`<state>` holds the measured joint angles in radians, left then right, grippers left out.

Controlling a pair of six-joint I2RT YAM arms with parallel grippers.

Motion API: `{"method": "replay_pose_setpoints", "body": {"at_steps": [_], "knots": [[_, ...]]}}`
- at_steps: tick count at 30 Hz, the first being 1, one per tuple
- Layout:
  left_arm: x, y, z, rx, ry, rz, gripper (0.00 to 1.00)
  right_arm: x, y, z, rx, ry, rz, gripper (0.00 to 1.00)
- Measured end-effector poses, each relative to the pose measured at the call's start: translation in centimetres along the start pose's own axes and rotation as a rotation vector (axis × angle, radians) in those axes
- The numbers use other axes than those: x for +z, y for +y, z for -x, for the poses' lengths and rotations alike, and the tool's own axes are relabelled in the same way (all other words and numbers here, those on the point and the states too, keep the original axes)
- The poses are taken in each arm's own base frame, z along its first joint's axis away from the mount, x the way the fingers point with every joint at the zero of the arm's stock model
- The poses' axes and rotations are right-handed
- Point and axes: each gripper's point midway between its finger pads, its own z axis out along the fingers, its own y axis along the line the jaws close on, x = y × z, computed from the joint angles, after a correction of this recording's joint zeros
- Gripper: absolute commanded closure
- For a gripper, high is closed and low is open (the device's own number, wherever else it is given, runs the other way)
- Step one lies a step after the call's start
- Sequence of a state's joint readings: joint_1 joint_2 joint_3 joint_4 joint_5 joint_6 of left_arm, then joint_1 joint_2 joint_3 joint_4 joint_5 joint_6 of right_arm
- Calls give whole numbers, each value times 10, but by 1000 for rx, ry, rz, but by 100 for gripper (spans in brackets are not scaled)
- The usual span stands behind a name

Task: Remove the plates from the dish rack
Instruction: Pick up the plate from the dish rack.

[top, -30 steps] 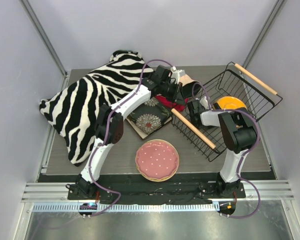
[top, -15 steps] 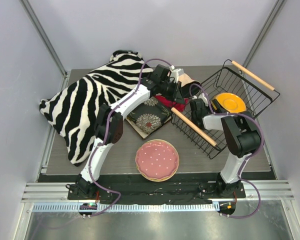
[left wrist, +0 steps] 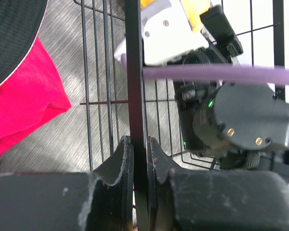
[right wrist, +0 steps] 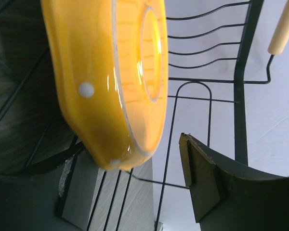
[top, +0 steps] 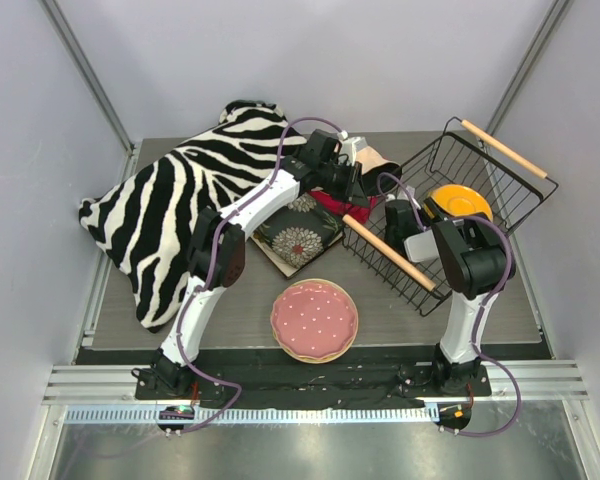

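The dish rack [top: 500, 205], black wire with two wooden rod handles, stands tilted at the right. My left gripper [top: 366, 186] is shut on a black bar of the dish rack [left wrist: 136, 86]; in the left wrist view the gripper [left wrist: 137, 144] pinches that bar. An orange dotted plate [top: 458, 203] stands on edge inside the rack. My right gripper [top: 420, 214] is open inside the rack, and the plate's rim [right wrist: 111, 82] sits between its jaws, close to the left finger [right wrist: 82, 192] and apart from the right one. A pink round plate [top: 314, 320] and a dark square flowered plate [top: 295, 240] lie on the table.
A zebra-striped cloth [top: 180, 210] covers the left of the table. A red cloth [top: 332, 206] and a peach hat [top: 382, 160] lie beside the rack's left end. The rack's near handle [top: 390, 252] lies between the rack and the plates on the table.
The rack has tipped and turned a little, its far handle moving up and left. The right arm has swung inward, bringing its jaws round the orange plate's rim. The left grip is unchanged.
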<state>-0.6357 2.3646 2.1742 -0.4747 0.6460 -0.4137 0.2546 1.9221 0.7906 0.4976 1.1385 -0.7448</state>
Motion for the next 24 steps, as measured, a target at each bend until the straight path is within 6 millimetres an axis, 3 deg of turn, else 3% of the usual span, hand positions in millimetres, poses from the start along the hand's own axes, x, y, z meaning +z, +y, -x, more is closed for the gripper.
{"method": "replay_pose_setpoints", "body": {"at_steps": [8,13,15,17,20,24], "knots": [[0,0,0,1,-3,0,100,19,-9,4,2,-21,-71,29],[0,0,0,3,-4,1,100,32,-10,9,1,-23,-56,37],[0,0,1,2,-4,2,100,40,-9,12,-1,-22,-45,46],[0,1,1,3,-6,3,100,46,-8,12,-8,-14,-36,46],[0,1,1,4,-7,6,100,49,-7,15,-17,-14,-28,61],[0,1,3,7,-13,6,100,46,-14,13,-69,4,-48,95]]}}
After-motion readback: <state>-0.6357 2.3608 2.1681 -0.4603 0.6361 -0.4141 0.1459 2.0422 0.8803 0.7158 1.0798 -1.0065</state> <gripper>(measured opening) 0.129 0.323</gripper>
